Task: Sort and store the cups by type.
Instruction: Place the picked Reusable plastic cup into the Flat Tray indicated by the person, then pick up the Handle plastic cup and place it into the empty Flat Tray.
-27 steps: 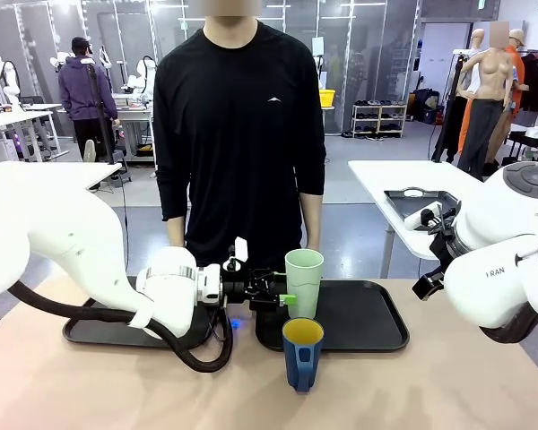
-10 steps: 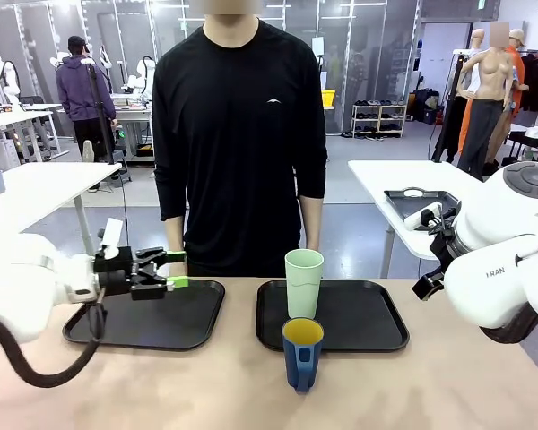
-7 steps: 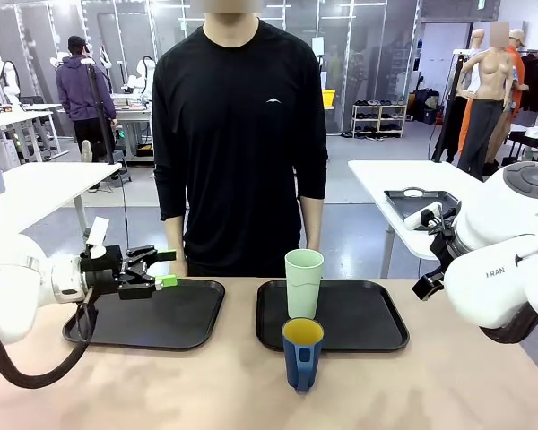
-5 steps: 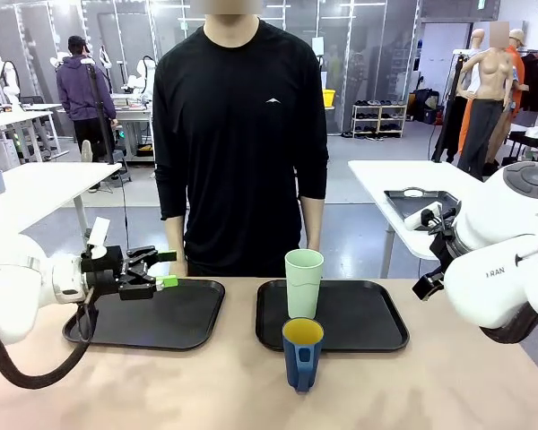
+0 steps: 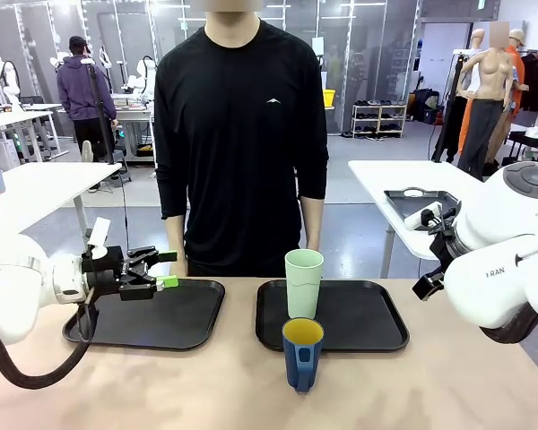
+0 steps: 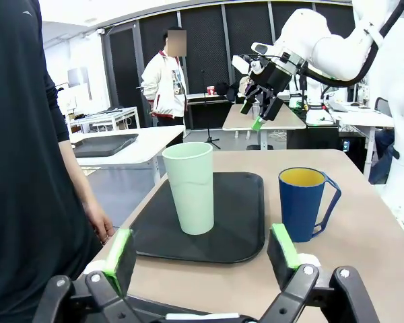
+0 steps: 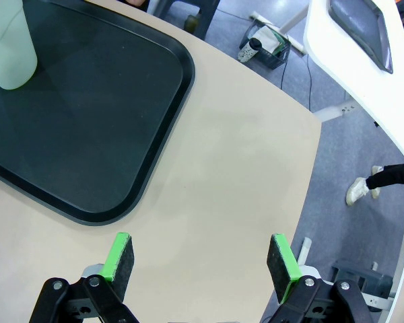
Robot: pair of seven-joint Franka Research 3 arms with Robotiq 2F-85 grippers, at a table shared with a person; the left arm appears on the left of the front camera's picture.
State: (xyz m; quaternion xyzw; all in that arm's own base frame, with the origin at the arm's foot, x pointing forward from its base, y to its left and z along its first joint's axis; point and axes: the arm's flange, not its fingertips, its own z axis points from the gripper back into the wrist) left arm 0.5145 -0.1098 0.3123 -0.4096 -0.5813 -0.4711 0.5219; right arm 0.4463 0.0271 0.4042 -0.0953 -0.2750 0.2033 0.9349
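Two cups stand upright near the middle of the table (image 5: 448,385), whose top is smooth and pale beige. One is a tall tumbler (image 5: 304,283) of pale green, matte-looking plastic, with no handle and widening slightly toward its rim. The other is a shorter mug (image 5: 302,352), glossy dark blue outside and yellow inside, its loop handle turned toward the robot's side. There are two trays, both flat, black and rectangular, with rounded corners and a low raised rim. The left tray (image 5: 152,318) lies toward the robot's left. The right tray (image 5: 368,318) carries the tumbler in its left half. The mug sits on the tabletop just in front of that tray's near edge, close to the tumbler. A person (image 5: 242,134) in a black long-sleeved top stands at the far side, arms hanging.

The left gripper (image 5: 169,269) hangs over the far edge of the left tray, lying level and pointing toward the cups. Its two green-padded fingers are spread wide with nothing between them. The right gripper (image 7: 200,250) looks down on the tabletop just beside a rounded corner of the right tray. Its fingers are likewise spread wide, gripping and touching nothing.
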